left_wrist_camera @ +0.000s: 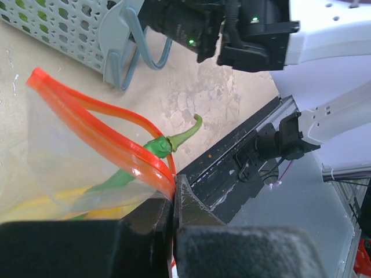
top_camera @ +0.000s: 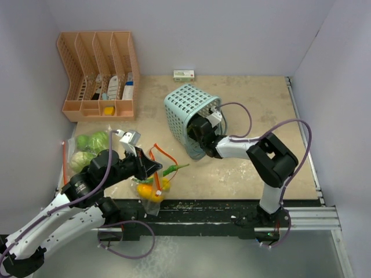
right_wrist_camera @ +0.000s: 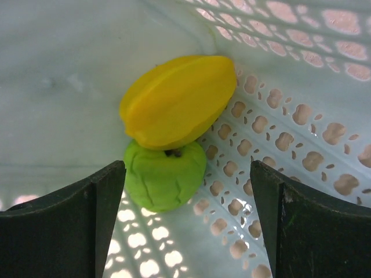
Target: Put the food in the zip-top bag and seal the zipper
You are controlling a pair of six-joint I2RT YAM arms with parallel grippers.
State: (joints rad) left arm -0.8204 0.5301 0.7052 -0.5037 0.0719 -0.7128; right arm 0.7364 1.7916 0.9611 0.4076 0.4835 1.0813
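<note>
My left tool (left_wrist_camera: pixel 173 204) is pinched together on the orange zipper rim of the zip-top bag (left_wrist_camera: pixel 69 150), partway along the left side of its mouth, which gapes open. The green chili (left_wrist_camera: pixel 159 146) lies across that mouth, its body inside the clear film and its stem poking out over the rim above the bench (left_wrist_camera: pixel 191 98). Yellow and orange fruits (top_camera: pixel 149 191) sit in the bag's bottom, near the bench's front edge. My right tool (right_wrist_camera: pixel 188 231) is thrust into the pale-blue basket (top_camera: pixel 184 107), which lies tipped on its side in the middle of the bench. Its fingers (right_wrist_camera: pixel 64 226) stand well apart, gripping nothing. Ahead of them, against the perforated wall, rest a yellow star fruit (right_wrist_camera: pixel 179 98) and, touching it just below, a round green ribbed piece (right_wrist_camera: pixel 165 179). Pale-green cabbages (top_camera: pixel 91 145) lie at the bench's left side, beside my left arm. An orange organiser (top_camera: pixel 98 69) stands at the far left corner
</note>
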